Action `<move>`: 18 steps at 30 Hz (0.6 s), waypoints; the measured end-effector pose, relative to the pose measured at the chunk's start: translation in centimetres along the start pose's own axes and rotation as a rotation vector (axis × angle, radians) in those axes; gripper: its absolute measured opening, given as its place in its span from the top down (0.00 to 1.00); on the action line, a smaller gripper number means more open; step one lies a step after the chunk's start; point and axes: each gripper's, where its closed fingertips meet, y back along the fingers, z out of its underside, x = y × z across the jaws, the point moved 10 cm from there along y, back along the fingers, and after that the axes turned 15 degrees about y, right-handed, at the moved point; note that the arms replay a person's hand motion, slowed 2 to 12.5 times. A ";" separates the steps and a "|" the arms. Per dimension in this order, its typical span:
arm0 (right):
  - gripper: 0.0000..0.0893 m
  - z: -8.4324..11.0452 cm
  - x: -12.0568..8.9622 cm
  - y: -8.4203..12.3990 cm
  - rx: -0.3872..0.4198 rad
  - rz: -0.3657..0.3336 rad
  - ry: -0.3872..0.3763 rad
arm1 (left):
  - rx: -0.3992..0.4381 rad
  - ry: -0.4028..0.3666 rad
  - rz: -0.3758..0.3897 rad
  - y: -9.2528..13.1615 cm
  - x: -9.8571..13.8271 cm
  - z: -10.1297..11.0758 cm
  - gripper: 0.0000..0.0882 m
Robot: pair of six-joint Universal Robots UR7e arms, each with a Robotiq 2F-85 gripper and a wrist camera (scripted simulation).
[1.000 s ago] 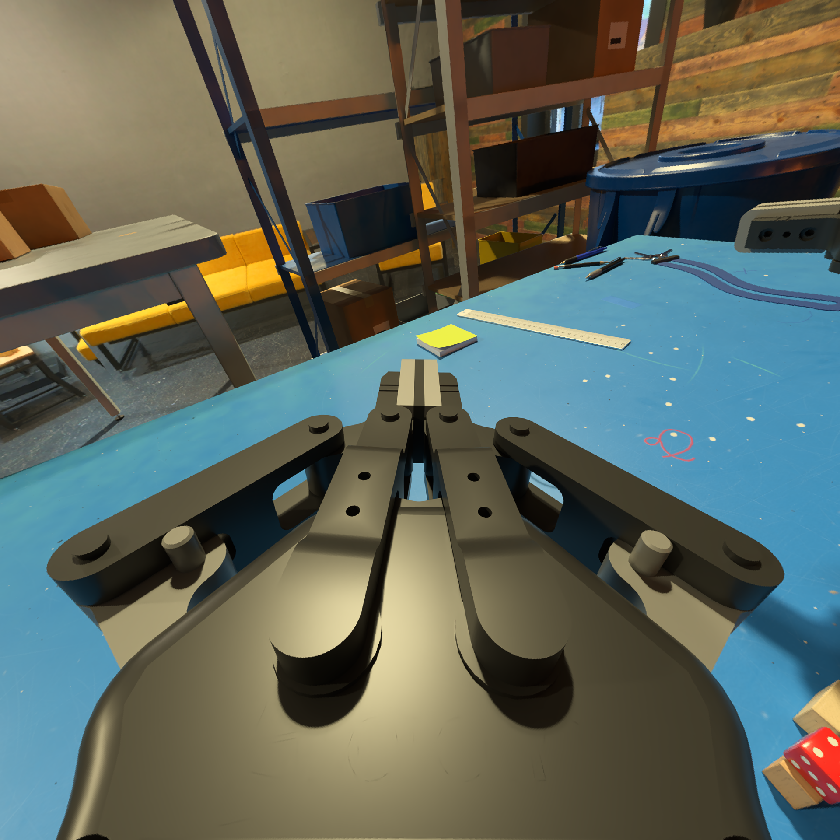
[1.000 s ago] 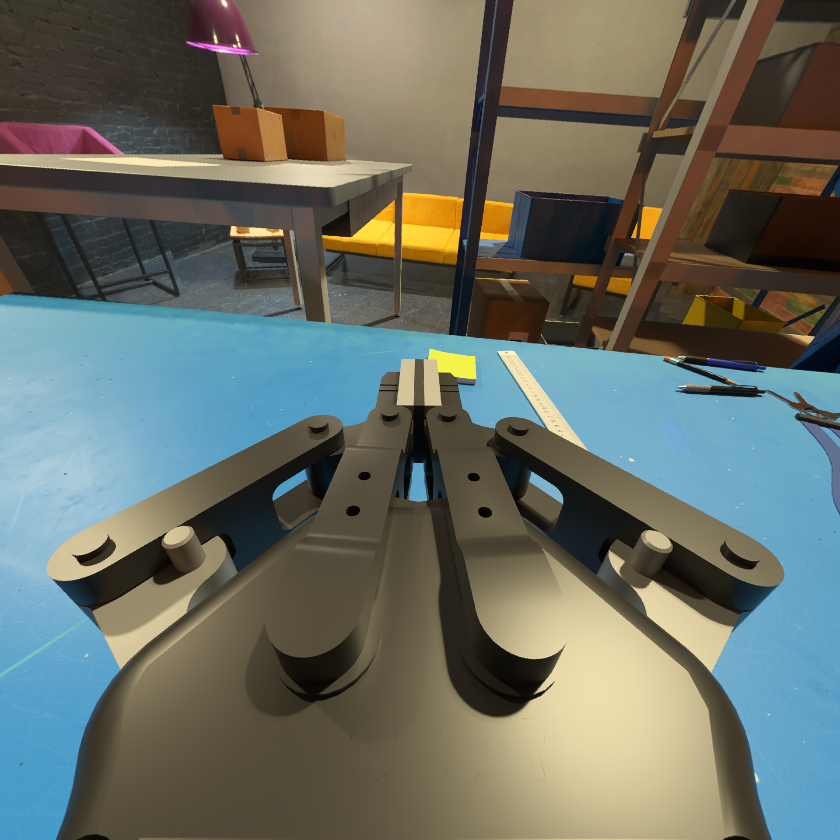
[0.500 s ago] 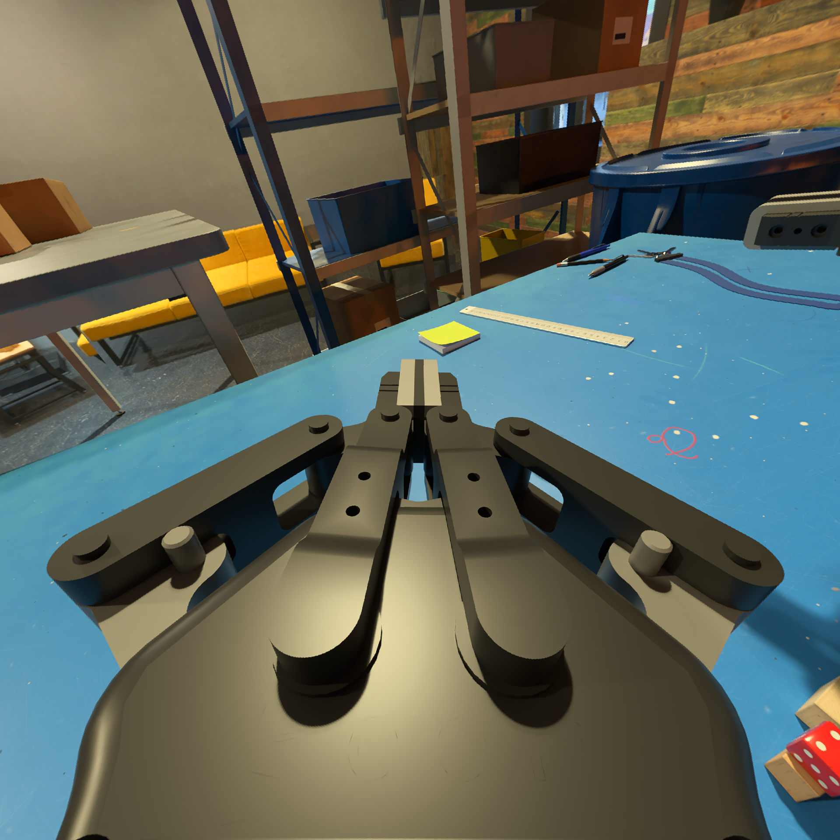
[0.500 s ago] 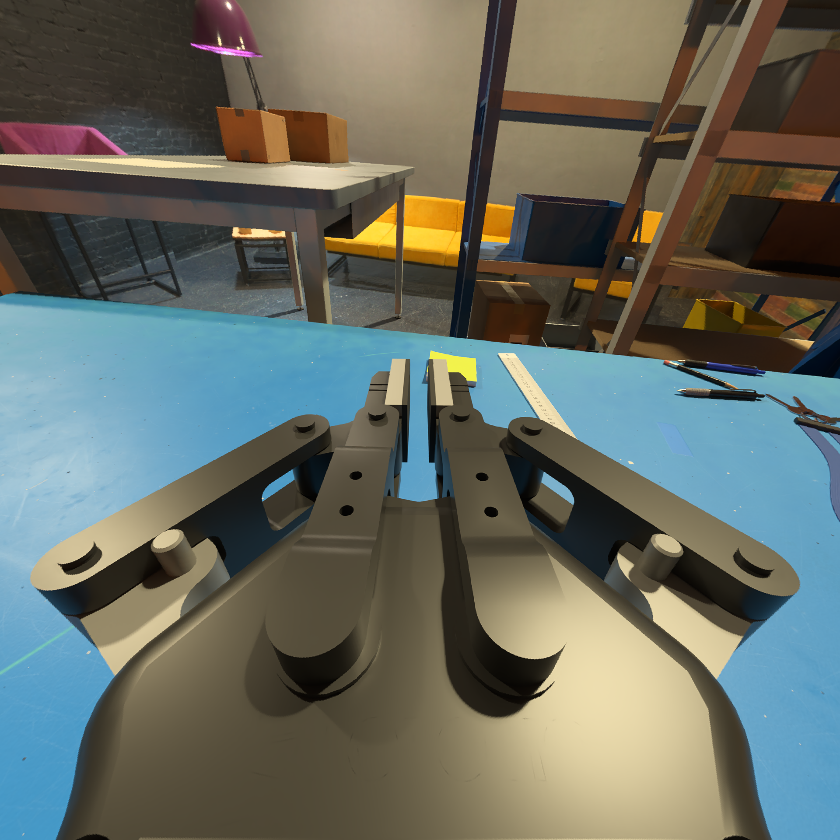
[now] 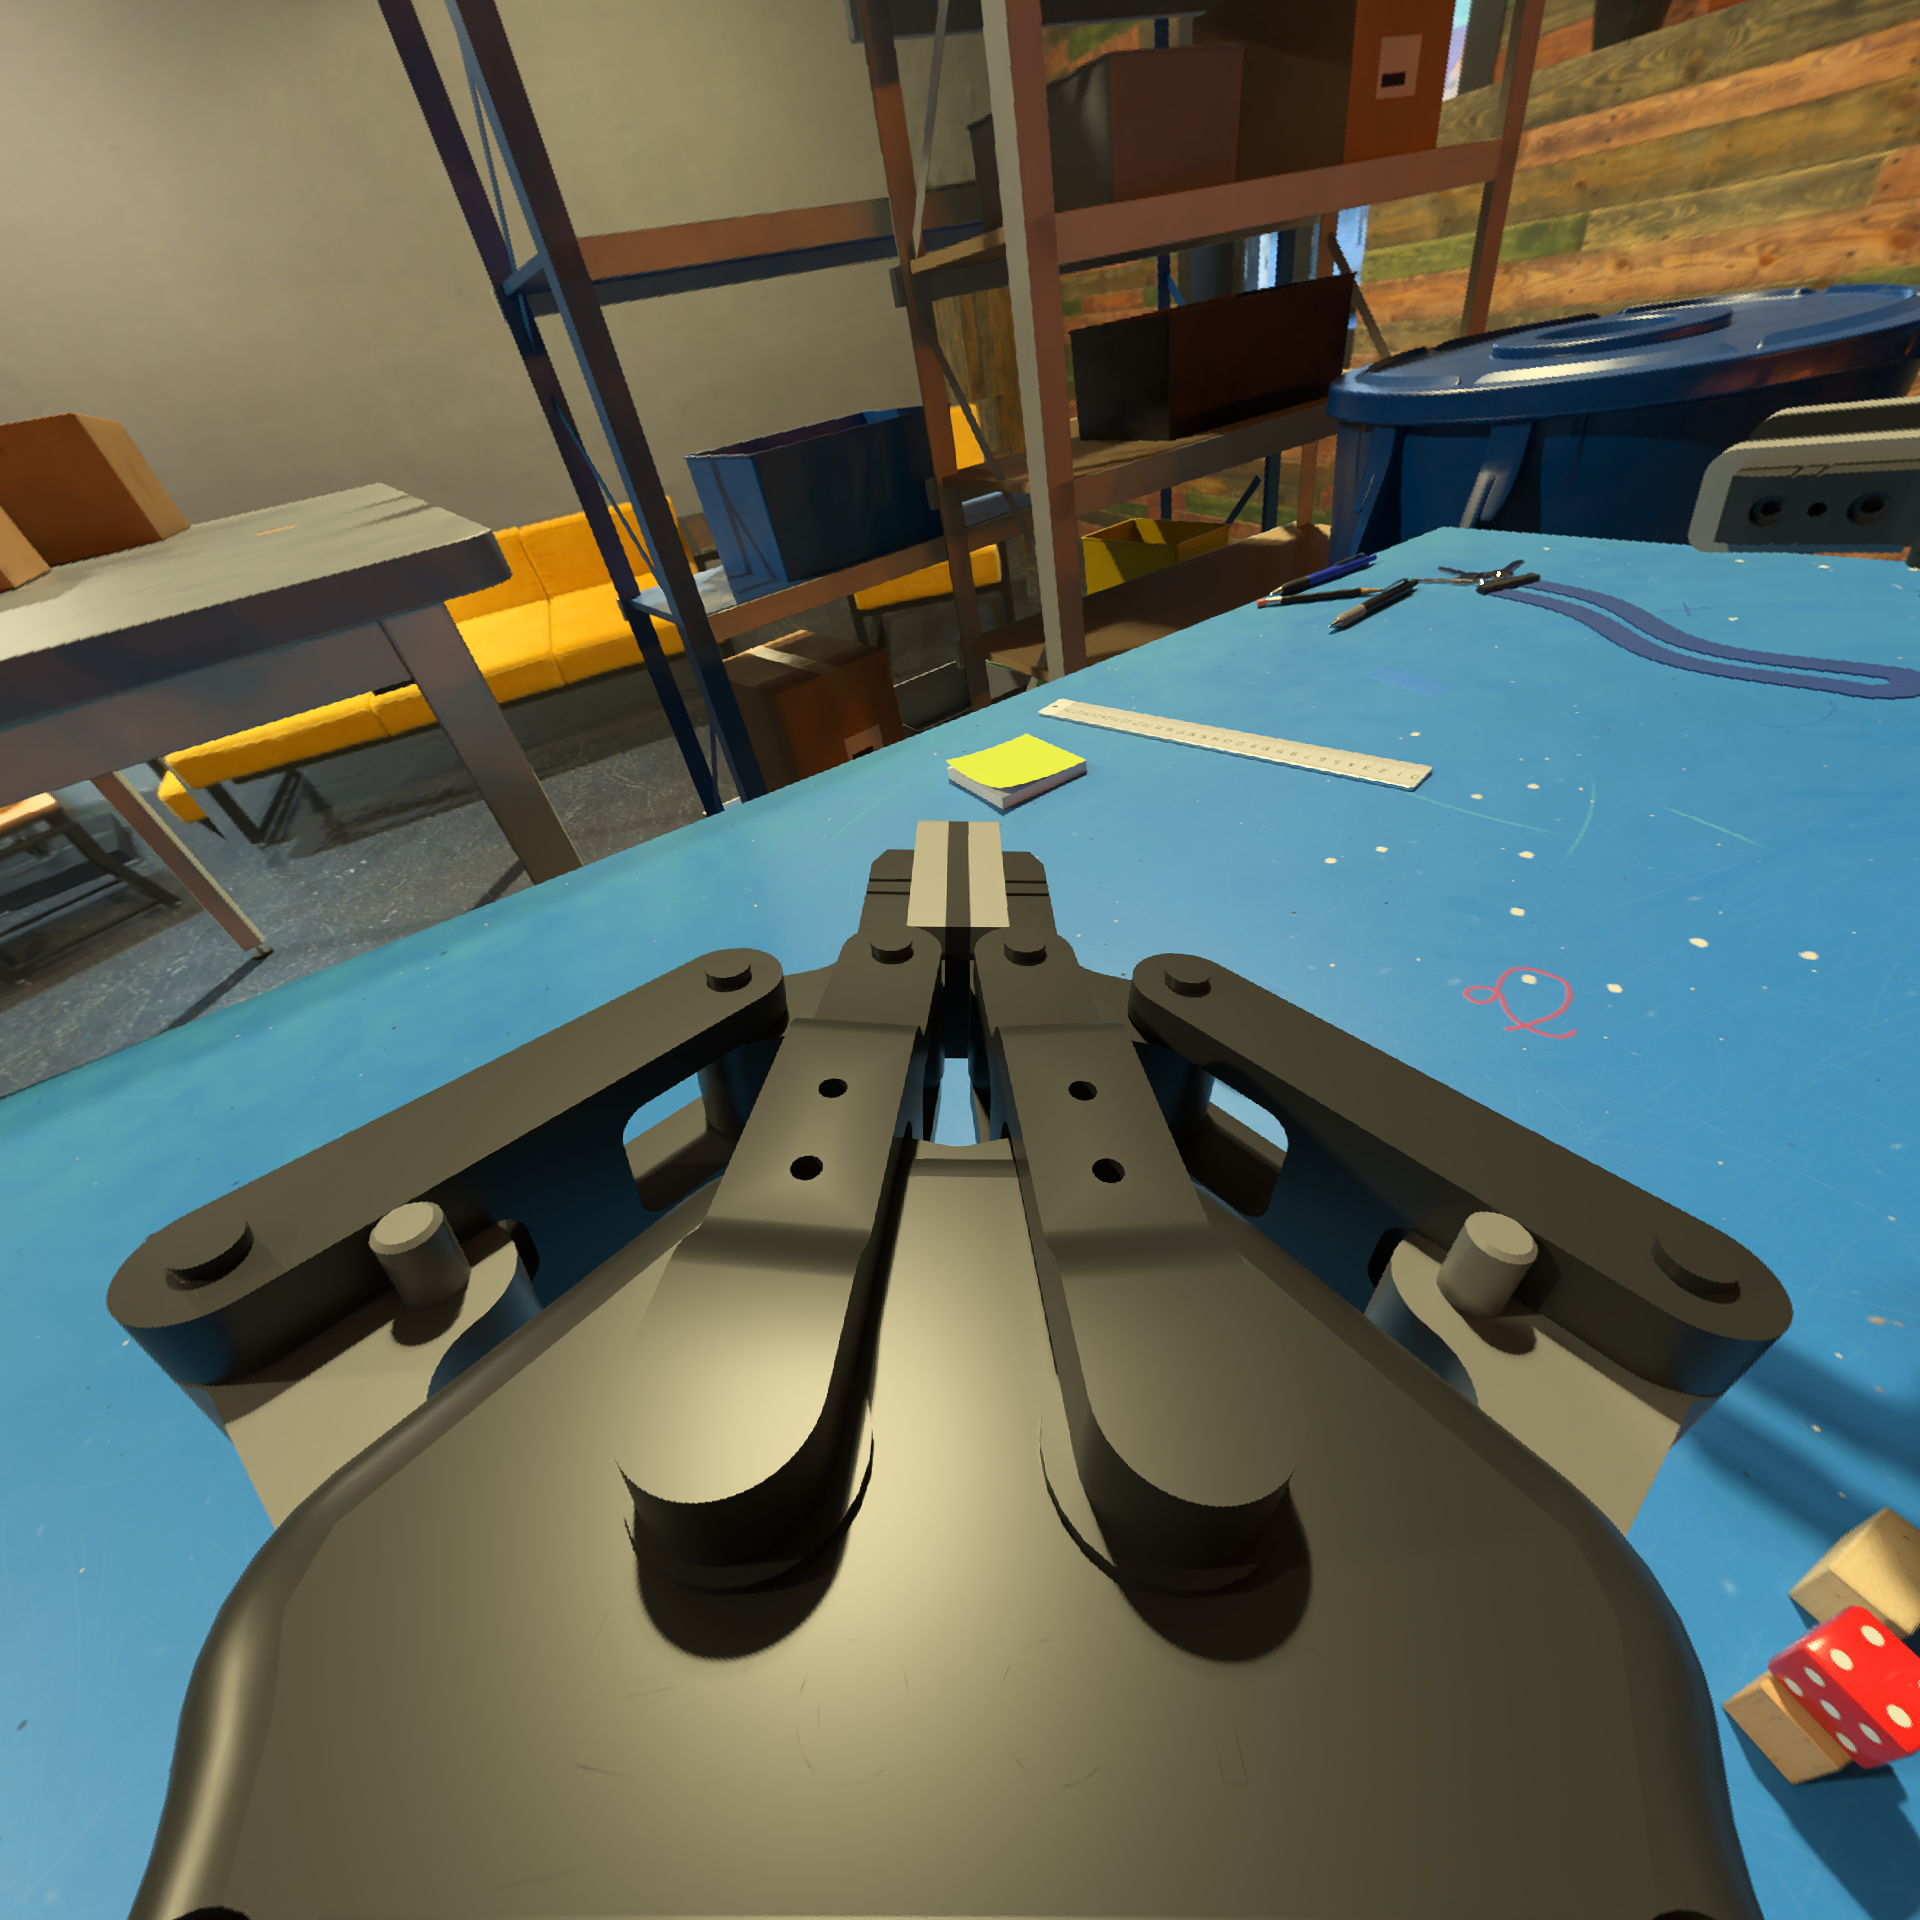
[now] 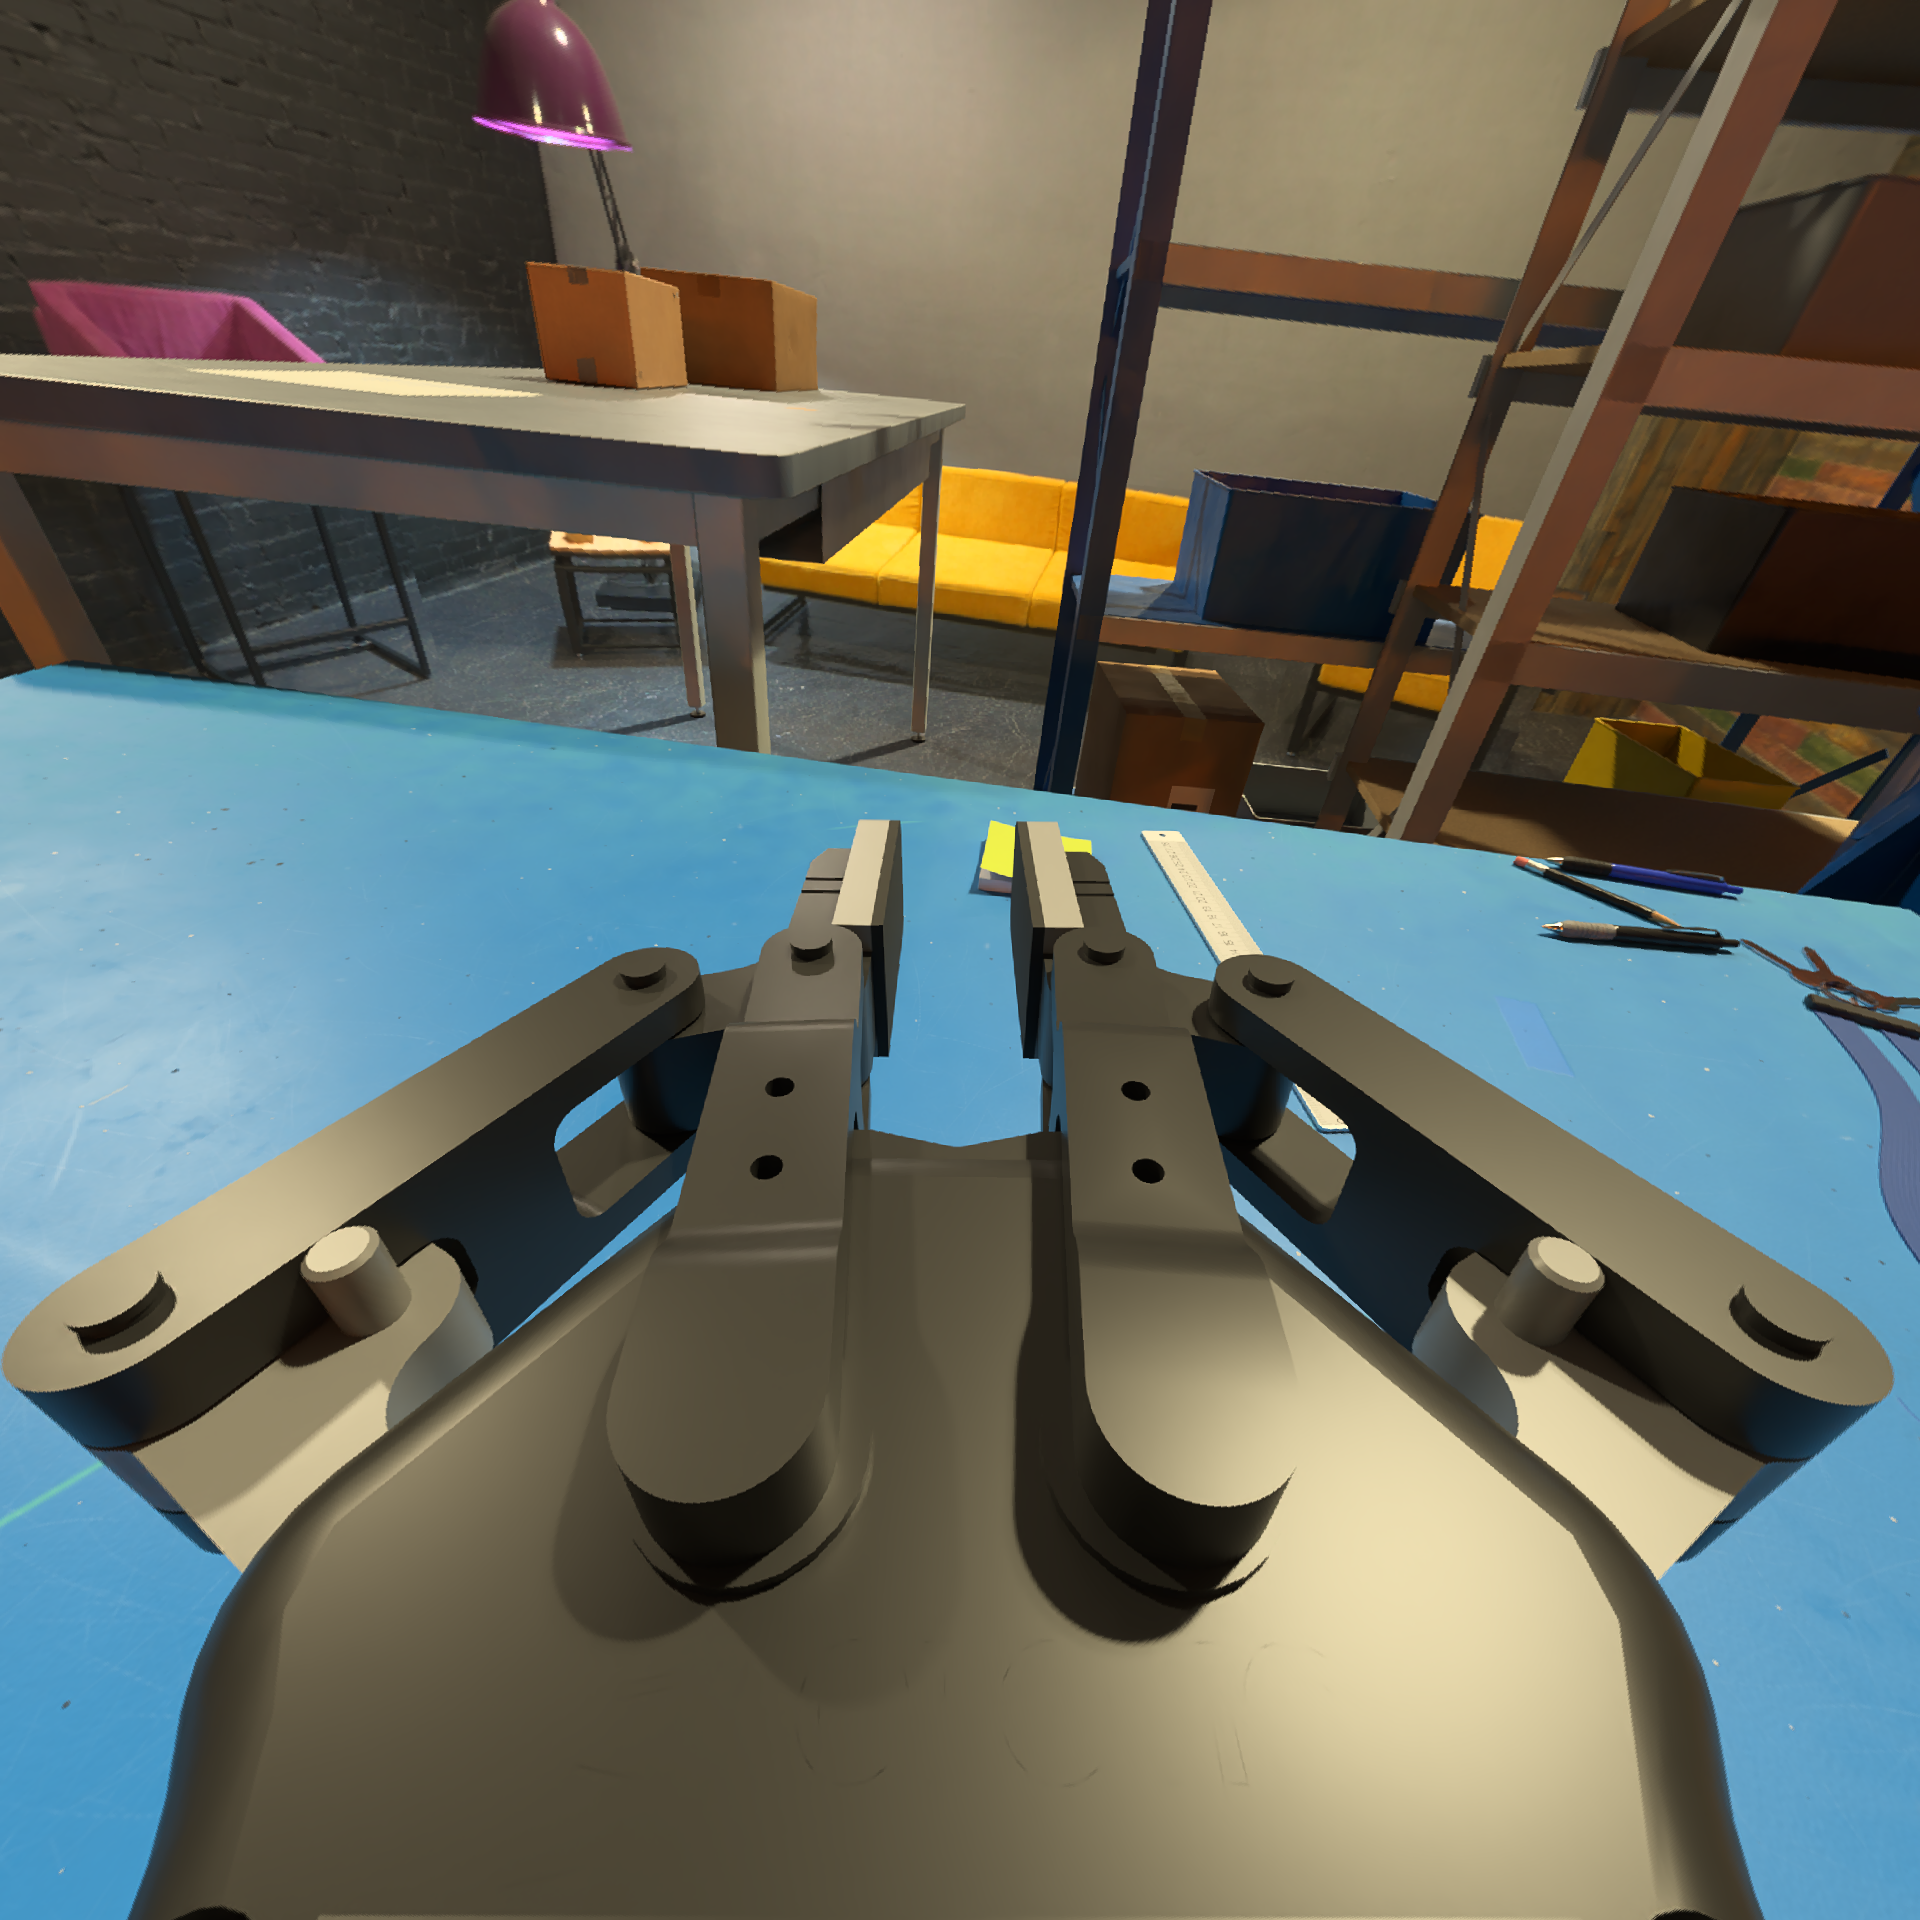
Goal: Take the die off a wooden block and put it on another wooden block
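Observation:
In the left wrist view a red die (image 5: 1844, 1688) with white dots rests on a pale wooden block (image 5: 1771, 1730) at the lower right edge. A second wooden block (image 5: 1860, 1574) lies just behind it. My left gripper (image 5: 958, 873) is shut and empty, above the blue table (image 5: 1558, 1143), well to the left of the die. My right gripper (image 6: 956, 873) is open and empty above the table; the die and blocks do not show in the right wrist view. Part of the right arm (image 5: 1813, 488) shows at the far right of the left wrist view.
A yellow note pad (image 5: 1016, 767) (image 6: 997, 852), a metal ruler (image 5: 1236, 743) (image 6: 1205, 899), pens (image 5: 1340, 594) (image 6: 1631, 904), keys on a blue strap (image 5: 1704, 649) lie toward the far table edge. Shelving, a blue bin (image 5: 1621, 416) and a grey table (image 6: 468, 426) stand beyond.
My right gripper has opened from shut to a narrow gap. The left gripper stays shut and has shifted slightly, the die sliding a little in its view.

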 end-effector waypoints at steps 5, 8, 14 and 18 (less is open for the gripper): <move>0.78 -0.3 0.3 0.3 0.009 -0.002 0.001 | -0.015 -0.004 0.021 0.2 0.1 -0.4 1.00; 0.78 -0.5 0.5 0.6 0.015 -0.004 0.003 | -0.011 -0.005 0.036 0.5 0.1 -0.8 1.00; 0.76 -0.8 0.8 1.3 0.022 -0.016 0.015 | -0.005 -0.005 0.070 1.1 0.1 -1.5 1.00; 0.74 -0.8 0.9 1.9 0.024 -0.030 0.033 | -0.026 -0.004 0.099 1.6 0.1 -1.7 0.99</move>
